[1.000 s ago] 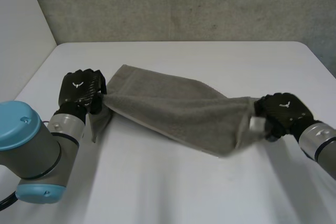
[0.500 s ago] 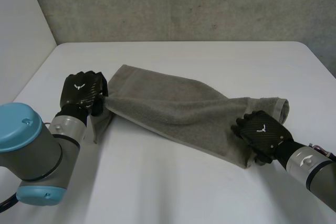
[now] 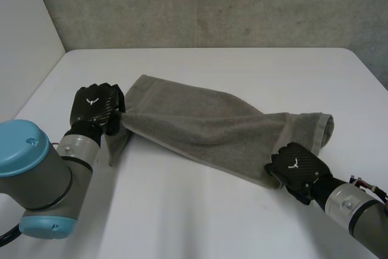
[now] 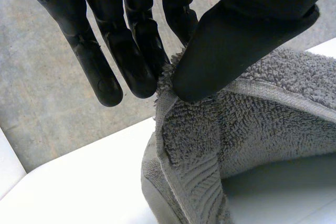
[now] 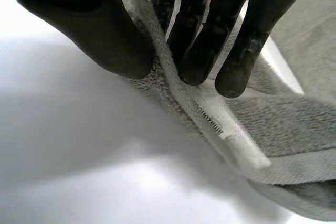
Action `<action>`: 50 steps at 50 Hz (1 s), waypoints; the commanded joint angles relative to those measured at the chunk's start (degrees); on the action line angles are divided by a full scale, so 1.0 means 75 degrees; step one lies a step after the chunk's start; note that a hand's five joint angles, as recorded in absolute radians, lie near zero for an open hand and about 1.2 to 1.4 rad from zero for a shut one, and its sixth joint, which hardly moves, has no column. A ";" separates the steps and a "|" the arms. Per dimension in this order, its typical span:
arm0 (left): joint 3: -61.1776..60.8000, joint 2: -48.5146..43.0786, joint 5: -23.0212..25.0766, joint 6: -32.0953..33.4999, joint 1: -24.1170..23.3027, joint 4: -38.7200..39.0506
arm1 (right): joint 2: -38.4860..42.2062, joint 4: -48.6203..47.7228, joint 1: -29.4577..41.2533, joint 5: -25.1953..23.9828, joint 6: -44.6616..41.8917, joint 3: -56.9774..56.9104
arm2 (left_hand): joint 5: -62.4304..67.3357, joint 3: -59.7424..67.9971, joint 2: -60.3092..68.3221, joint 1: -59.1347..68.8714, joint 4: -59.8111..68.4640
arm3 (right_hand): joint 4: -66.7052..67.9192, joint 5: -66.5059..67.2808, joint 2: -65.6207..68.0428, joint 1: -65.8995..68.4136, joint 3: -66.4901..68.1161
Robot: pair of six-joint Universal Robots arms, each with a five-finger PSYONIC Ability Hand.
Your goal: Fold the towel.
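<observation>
On the white surface the grey towel lies stretched out long, running from the robot's left to its right and slanting nearer to the robot at the right end. The left hand pinches the towel's left end between thumb and fingers, and the right hand pinches the near edge at the right end the same way. Just past the right hand's fingertips a small white label sits on the towel's hem.
</observation>
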 commanded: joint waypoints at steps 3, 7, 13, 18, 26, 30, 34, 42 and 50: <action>0.0012 0.0046 -0.0012 0.0064 0.0046 -0.0012 | -0.2291 -0.0239 -0.0114 0.0177 0.2264 -0.0485 | 0.1431 0.1368 0.1366 0.1752 0.1357 | 0.0478 0.0434 0.0533 0.0473 0.0495; 0.0024 0.0489 0.0000 0.0484 0.0069 -0.0233 | -0.3581 0.0110 -0.0313 0.0377 0.4692 -0.1457 | 0.1431 0.1368 0.1366 0.1752 0.1357 | 0.0478 0.0434 0.0533 0.0473 0.0495; 0.0024 0.1544 0.0000 0.1632 0.0046 -0.1041 | -0.3750 0.2706 -0.1227 0.0413 0.4550 -0.2781 | 0.1431 0.1368 0.1366 0.1752 0.1357 | 0.0478 0.0434 0.0533 0.0473 0.0495; 0.0024 0.2038 0.0023 0.2160 -0.0001 -0.1744 | -0.2698 0.4583 -0.1099 0.0494 0.2854 -0.3509 | 0.1431 0.1368 0.1366 0.1752 0.1357 | 0.0478 0.0434 0.0533 0.0473 0.0495; 0.0024 0.1887 0.0772 0.2641 0.0058 -0.2530 | -0.1091 0.5994 -0.1005 0.1324 0.0962 -0.4025 | 0.1431 0.1368 0.1366 0.1752 0.1357 | 0.0478 0.0434 0.0533 0.0473 0.0495; 0.0222 0.0870 0.0961 0.3015 0.0069 -0.2648 | -0.0561 0.6042 -0.0689 0.1784 0.0855 -0.4284 | 0.1431 0.1368 0.1366 0.1752 0.1357 | 0.0478 0.0434 0.0533 0.0473 0.0495; 0.0666 0.0120 0.0949 0.3472 0.0023 -0.2637 | 0.0326 0.6007 0.0013 0.2274 0.0832 -0.4985 | 0.1431 0.1368 0.1366 0.1752 0.1357 | 0.0478 0.0434 0.0533 0.0473 0.0495; 0.3188 -0.1899 0.0808 0.4400 -0.0118 -0.2625 | 0.2283 0.5902 0.0810 0.3270 0.0914 -0.7827 | 0.1431 0.1368 0.1366 0.1752 0.1357 | 0.0478 0.0434 0.0533 0.0473 0.0495; 0.7043 -0.2333 0.0551 0.4177 -0.0259 -0.1617 | 0.2453 0.2293 0.1326 0.3952 0.1930 -1.0567 | 0.1431 0.1368 0.1366 0.1752 0.1357 | 0.0478 0.0434 0.0533 0.0473 0.0495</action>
